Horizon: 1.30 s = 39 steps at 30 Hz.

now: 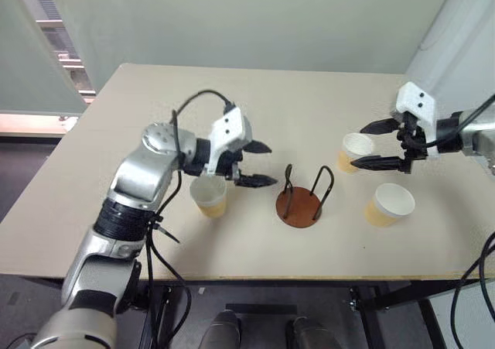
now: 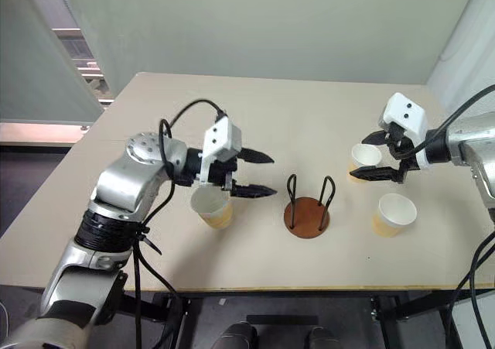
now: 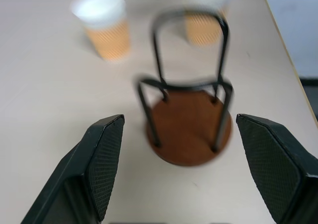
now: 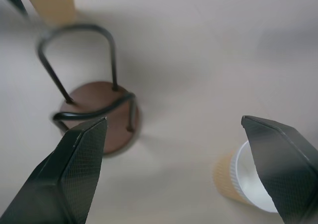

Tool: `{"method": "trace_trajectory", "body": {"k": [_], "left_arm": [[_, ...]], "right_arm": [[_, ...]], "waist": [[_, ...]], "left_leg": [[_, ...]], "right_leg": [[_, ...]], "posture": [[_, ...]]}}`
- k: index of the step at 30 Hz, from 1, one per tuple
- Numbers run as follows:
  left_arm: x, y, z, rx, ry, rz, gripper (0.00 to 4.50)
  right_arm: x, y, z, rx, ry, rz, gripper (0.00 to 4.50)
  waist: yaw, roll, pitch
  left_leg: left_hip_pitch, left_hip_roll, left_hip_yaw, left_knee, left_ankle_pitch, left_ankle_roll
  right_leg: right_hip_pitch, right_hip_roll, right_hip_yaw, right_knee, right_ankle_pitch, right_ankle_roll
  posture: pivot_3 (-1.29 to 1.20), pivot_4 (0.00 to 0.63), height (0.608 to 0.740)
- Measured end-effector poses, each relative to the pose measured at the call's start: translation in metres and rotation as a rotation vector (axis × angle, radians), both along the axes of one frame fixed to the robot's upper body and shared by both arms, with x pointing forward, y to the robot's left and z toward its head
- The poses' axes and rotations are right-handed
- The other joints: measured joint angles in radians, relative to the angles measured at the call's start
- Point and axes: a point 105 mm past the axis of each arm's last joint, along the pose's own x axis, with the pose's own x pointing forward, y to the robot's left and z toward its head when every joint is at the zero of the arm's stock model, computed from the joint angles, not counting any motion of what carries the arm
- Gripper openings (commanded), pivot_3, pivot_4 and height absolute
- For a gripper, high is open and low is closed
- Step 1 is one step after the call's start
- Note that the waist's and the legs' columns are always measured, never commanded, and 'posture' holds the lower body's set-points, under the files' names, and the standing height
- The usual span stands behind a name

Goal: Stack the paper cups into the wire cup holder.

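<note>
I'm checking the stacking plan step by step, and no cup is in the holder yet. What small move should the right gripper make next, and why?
Probably lower the right gripper a little and close it on the far paper cup. Its jaws stand open on either side of that cup's rim, the cup stands upright, and the wire cup holder is empty. The left gripper is open above another paper cup, holding nothing.

Tan-yellow paper cups [image 1: 209, 196] with white insides, reddish-brown wire cup holder [image 1: 298, 207] base, black loops

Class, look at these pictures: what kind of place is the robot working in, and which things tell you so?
Probably a lab or test room: a plain table against a bare wall, holding just three paper cups and a wire cup holder, like a set-up exercise.
</note>
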Motion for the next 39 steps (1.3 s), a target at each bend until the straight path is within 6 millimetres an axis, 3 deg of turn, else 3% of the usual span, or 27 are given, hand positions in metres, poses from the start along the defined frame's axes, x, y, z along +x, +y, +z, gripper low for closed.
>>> {"method": "trace_trajectory", "body": {"k": [6, 12, 15, 20, 26, 27, 31, 33, 37, 39], "left_arm": [[-0.003, 0.035, 0.041, -0.081, -0.048, 0.07, 3.88], [-0.011, 0.056, 0.03, -0.036, -0.024, 0.097, 3.88], [-0.014, 0.056, 0.028, -0.019, -0.032, 0.094, 3.91], [-0.014, 0.056, 0.025, -0.005, -0.034, 0.096, 3.91], [-0.014, 0.058, 0.022, 0.008, -0.031, 0.096, 3.91], [-0.014, 0.058, 0.022, 0.011, -0.033, 0.095, 3.91], [-0.016, 0.06, 0.018, 0.032, -0.033, 0.09, 3.91], [-0.018, 0.065, 0.012, 0.048, -0.012, 0.089, 3.91], [-0.022, 0.077, 0.001, 0.083, 0.026, 0.11, 3.91], [-0.024, 0.081, -0.001, 0.088, 0.035, 0.124, 3.91]], "right_arm": [[0.035, -0.017, -0.024, -0.193, 0.006, -0.047, 4.5], [0.056, -0.022, -0.045, -0.268, 0.045, -0.06, 4.5], [0.063, -0.018, -0.05, -0.286, 0.046, -0.053, 3.89], [0.067, -0.018, -0.06, -0.316, 0.057, -0.035, 2.2], [0.065, -0.017, -0.055, -0.304, 0.062, -0.014, 0.15], [0.064, -0.016, -0.054, -0.3, 0.068, -0.009, 0.07], [0.057, -0.012, -0.038, -0.255, 0.068, 0.028, 0.07], [0.048, -0.006, -0.016, -0.239, 0.04, 0.083, 0.07], [0.009, 0.018, 0.035, -0.246, -0.052, 0.239, 0.07], [-0.019, 0.043, 0.057, -0.241, -0.109, 0.356, 0.07]], "waist": [[-0.009, 0.0, 0.0], [-0.011, 0.001, 0.0], [-0.01, 0.001, 0.0], [-0.008, 0.001, 0.0], [-0.012, 0.001, 0.0], [-0.012, 0.001, 0.0], [-0.012, 0.002, 0.001], [-0.013, 0.003, 0.001], [-0.014, 0.003, 0.002], [-0.017, 0.003, 0.002]], "left_leg": [[-0.001, 0.001, 0.0, -0.002, 0.0, 0.0], [-0.002, 0.001, 0.0, -0.006, 0.0, 0.0], [-0.005, 0.001, -0.001, -0.007, 0.001, -0.002], [-0.005, 0.001, -0.001, -0.012, 0.003, -0.006], [-0.005, 0.002, -0.001, -0.016, 0.005, -0.008], [-0.005, 0.002, -0.001, -0.016, 0.005, -0.008], [-0.005, 0.002, 0.0, -0.016, 0.005, -0.008], [-0.006, 0.002, 0.0, -0.016, 0.005, -0.008], [-0.007, 0.003, 0.0, -0.018, 0.005, -0.01], [-0.006, 0.003, 0.0, -0.018, 0.005, -0.012]], "right_leg": [[-0.005, 0.001, 0.0, 0.001, 0.001, -0.003], [-0.007, 0.0, -0.001, 0.0, 0.001, -0.005], [-0.01, 0.0, -0.002, 0.001, 0.001, -0.006], [-0.011, -0.001, -0.003, 0.0, 0.001, -0.008], [-0.013, -0.001, -0.003, 0.001, 0.0, -0.011], [-0.013, -0.001, -0.003, 0.001, 0.0, -0.011], [-0.013, -0.001, -0.003, 0.001, 0.0, -0.011], [-0.014, -0.001, -0.003, 0.0, 0.0, -0.012], [-0.015, 0.001, -0.004, 0.0, -0.002, -0.015], [-0.014, 0.002, -0.004, 0.0, -0.003, -0.016]], "posture": [[0.0, 0.15, 0.74], [0.0, 0.15, 0.74], [0.0, 0.15, 0.74], [0.0, 0.15, 0.74], [0.0, 0.15, 0.74], [0.0, 0.15, 0.74], [0.0, 0.15, 0.74], [0.0, 0.15, 0.74], [0.0, 0.15, 0.74], [0.0, 0.15, 0.74]]}}
